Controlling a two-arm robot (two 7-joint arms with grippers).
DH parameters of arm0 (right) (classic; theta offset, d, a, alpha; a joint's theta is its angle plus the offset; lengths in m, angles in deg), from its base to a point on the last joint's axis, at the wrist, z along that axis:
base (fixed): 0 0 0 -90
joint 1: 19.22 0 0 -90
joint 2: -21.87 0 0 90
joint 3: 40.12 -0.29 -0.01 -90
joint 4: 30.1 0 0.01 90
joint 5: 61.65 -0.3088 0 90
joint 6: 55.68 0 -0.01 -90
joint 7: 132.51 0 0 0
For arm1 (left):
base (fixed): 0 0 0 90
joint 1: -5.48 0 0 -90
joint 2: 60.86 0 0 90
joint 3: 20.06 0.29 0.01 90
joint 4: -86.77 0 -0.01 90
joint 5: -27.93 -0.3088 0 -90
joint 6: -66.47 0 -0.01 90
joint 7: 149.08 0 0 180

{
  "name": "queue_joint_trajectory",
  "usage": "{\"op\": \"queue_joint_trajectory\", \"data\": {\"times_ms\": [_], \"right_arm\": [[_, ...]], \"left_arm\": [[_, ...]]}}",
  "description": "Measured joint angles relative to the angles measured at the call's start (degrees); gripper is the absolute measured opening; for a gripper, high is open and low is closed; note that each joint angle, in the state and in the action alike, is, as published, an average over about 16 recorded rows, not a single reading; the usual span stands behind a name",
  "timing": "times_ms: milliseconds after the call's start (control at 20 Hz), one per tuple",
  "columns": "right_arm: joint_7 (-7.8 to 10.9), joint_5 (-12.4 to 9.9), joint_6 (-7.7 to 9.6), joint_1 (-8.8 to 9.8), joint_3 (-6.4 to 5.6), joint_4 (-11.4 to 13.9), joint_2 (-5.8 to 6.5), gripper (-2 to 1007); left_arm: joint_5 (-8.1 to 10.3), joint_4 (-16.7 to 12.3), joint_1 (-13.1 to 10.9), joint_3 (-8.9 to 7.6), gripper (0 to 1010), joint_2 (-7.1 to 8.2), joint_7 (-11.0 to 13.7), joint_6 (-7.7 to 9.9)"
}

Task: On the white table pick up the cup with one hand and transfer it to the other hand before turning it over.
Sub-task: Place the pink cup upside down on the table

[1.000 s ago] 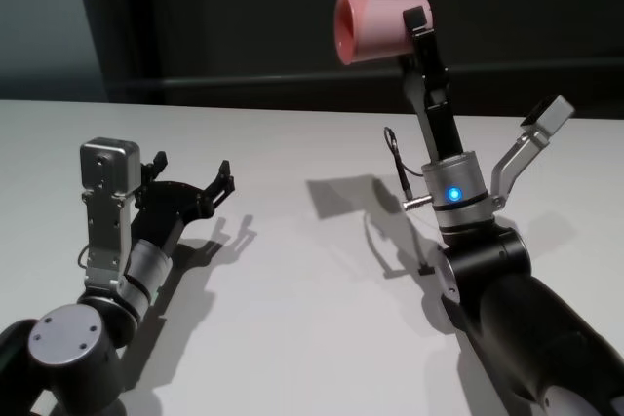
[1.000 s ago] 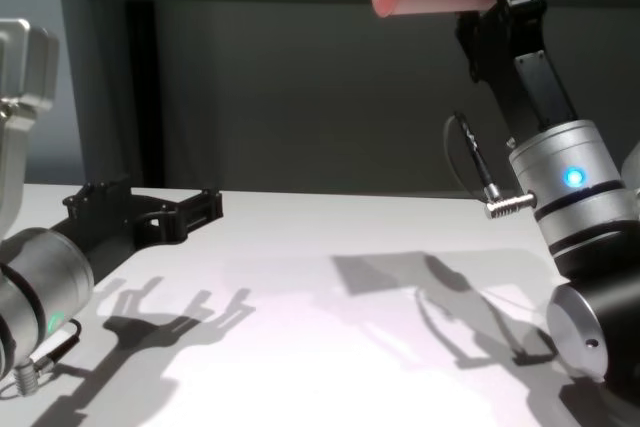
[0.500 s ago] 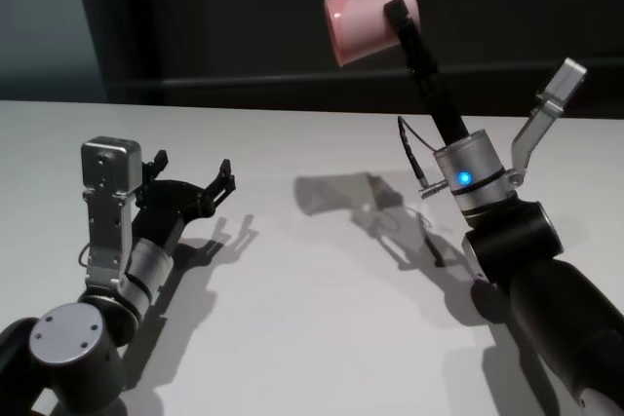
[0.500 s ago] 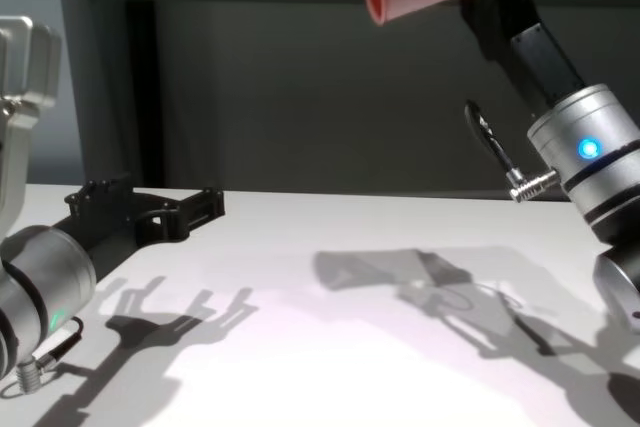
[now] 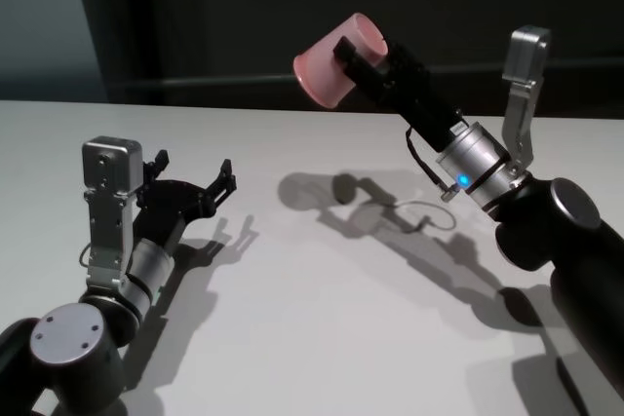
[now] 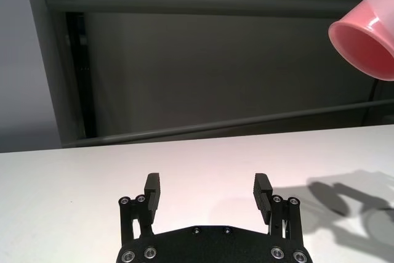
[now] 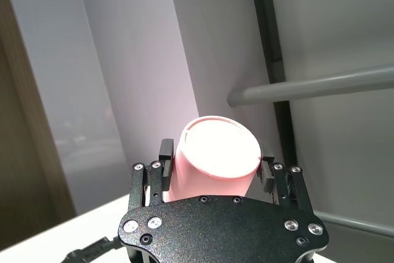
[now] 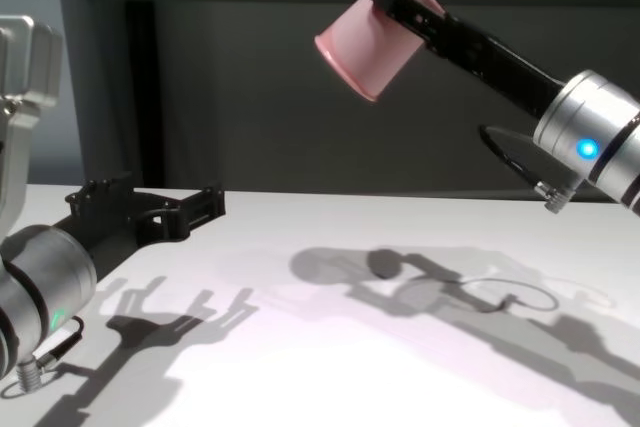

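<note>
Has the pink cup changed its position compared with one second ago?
Yes. The cup, held in the right hand, has tipped and swung toward the robot's left and lower, judged against the dark rail on the wall behind it.

The cup [image 5: 331,65] hangs above the white table [image 5: 322,319], right of the left end effector [image 5: 195,182].

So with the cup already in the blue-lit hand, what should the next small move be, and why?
Probably keep rolling the right gripper until the rim faces straight down: the cup is clamped high above the white table, mouth tilted only partly downward, while the open left gripper sits apart.
</note>
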Motion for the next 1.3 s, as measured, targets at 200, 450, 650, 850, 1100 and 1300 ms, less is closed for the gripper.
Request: {"op": "queue_joint_trajectory", "data": {"times_ms": [200, 450, 650, 850, 1100, 1300], "right_arm": [[-6.16, 7.66, -0.30, 1.01, 2.90, 4.12, 2.81, 786], [-11.80, 15.28, 1.91, 2.06, 5.61, 7.95, 5.60, 786], [-14.41, 19.69, 4.89, 2.68, 7.33, 9.98, 7.30, 786], [-15.75, 22.79, 7.65, 3.14, 8.68, 10.86, 8.42, 786], [-16.18, 25.54, 10.16, 3.46, 10.01, 10.69, 9.03, 786], [-15.69, 26.81, 10.82, 3.46, 10.66, 9.67, 8.81, 786]], "left_arm": [[-0.02, 0.00, 0.01, 0.02, 1001, 0.00, 0.00, -0.01], [-0.04, 0.00, 0.03, 0.04, 1001, 0.00, 0.00, -0.03], [-0.05, 0.00, 0.05, 0.05, 1001, 0.00, 0.00, -0.04], [-0.05, 0.00, 0.06, 0.07, 1001, 0.00, 0.00, -0.04], [-0.05, 0.00, 0.07, 0.07, 1001, 0.00, 0.00, -0.04], [-0.05, 0.00, 0.07, 0.08, 1001, 0.00, 0.00, -0.04]]}}
